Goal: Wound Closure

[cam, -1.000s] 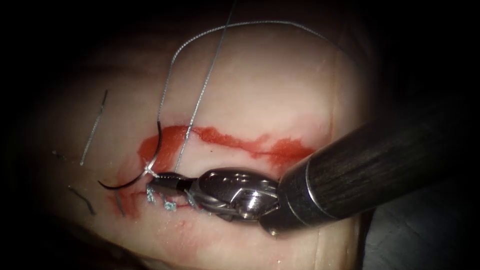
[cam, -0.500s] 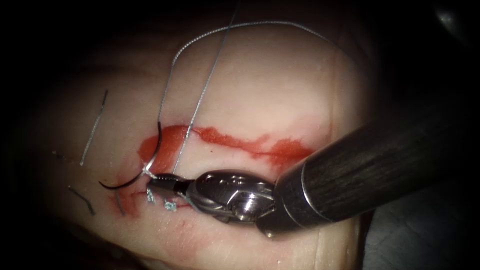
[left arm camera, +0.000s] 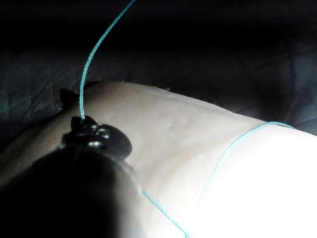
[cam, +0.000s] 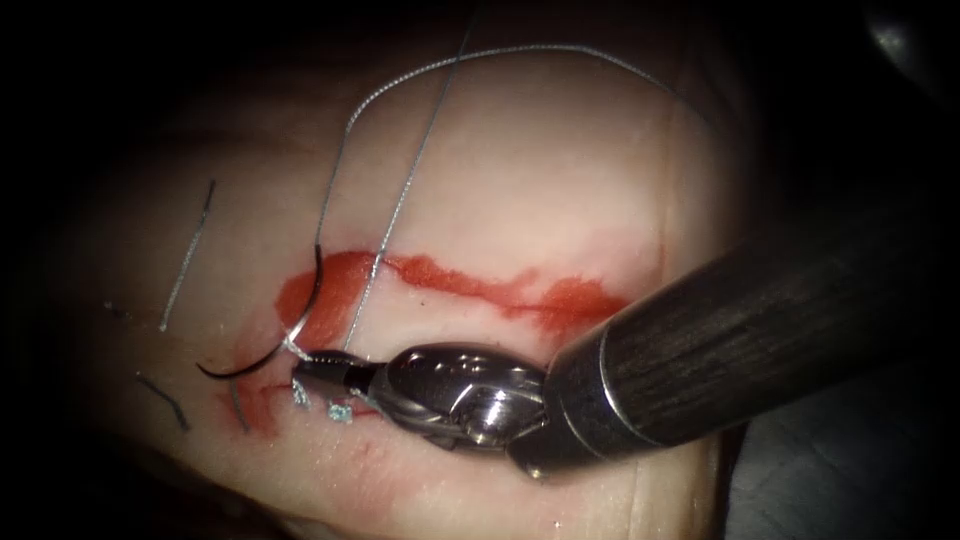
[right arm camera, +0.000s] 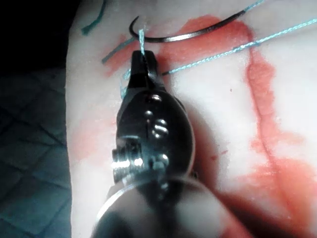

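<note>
The tissue (cam: 520, 180) carries a red cut (cam: 470, 280) running left to right. A dark curved needle (cam: 316, 290) lies on the surface at the cut's left end, with no tool holding it. The thread (cam: 400, 195) leads from the needle's upper end in a wide loop, and a second strand climbs away. My right tool (cam: 298, 366) is just below the needle's middle, jaws shut on a short piece of thread (right arm camera: 141, 37), with the needle (right arm camera: 188, 35) just beyond its tips. My left tool (left arm camera: 86, 130) is shut on the thread (left arm camera: 91, 59) off the tissue's edge.
Pale stitch knots (cam: 340, 410) sit beside the right tool's jaws. Cut ends of thread (cam: 188, 260) lie on the tissue left of the cut, with another (cam: 165, 398) lower down. Red fluid (cam: 570, 298) pools along the cut. The right tool's thick shaft (cam: 760, 330) crosses the lower right.
The right tool's tip has shifted slightly down and to the left with its thread. The needle and the thread loop have hardly moved.
</note>
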{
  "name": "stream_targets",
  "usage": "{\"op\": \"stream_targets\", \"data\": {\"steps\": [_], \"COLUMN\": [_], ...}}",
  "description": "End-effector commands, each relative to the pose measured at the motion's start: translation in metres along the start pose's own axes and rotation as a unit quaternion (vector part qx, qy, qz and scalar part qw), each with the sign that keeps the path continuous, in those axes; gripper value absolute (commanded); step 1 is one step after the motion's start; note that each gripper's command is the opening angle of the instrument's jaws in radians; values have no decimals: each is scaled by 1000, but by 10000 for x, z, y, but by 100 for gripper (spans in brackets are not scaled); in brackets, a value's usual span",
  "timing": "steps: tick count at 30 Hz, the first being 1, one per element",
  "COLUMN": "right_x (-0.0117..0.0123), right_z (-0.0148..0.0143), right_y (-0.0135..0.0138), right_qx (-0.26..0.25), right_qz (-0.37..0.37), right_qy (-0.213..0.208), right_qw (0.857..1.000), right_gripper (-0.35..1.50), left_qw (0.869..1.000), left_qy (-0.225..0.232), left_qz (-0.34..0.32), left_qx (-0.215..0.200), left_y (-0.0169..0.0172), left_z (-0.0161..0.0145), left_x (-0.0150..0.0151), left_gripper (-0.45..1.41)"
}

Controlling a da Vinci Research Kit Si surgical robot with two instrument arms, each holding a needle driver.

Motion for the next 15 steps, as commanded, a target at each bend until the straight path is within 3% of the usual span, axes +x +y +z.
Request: {"op": "stream_targets", "data": {"steps": [1, 8, 11, 12, 15], "right_x": [0, 1, -1, -3, -12], "right_z": [11, 10, 4, 2, -8], "right_y": [2, 3, -4, -6, -14], "right_qx": [-3, -11, 39, 51, 76], "right_qz": [-1, -2, -26, -40, -34], "right_qy": [-1, 0, -46, -59, -106], "right_qw": [1000, 1000, 998, 996, 991], "right_gripper": [-35, -35, 78, 98, 126], "left_qw": [1000, 1000, 999, 999, 997], "left_qy": [0, -4, -16, -23, -44], "left_qz": [1, 5, -4, -8, -33], "left_qx": [-1, 12, 30, 38, 49], "left_y": [4, 0, -1, -2, -9], "left_z": [9, 0, -21, -29, -61], "left_x": [-2, 2, -1, -2, -7], "left_gripper": [-45, -45, -45, -45, -45]}}
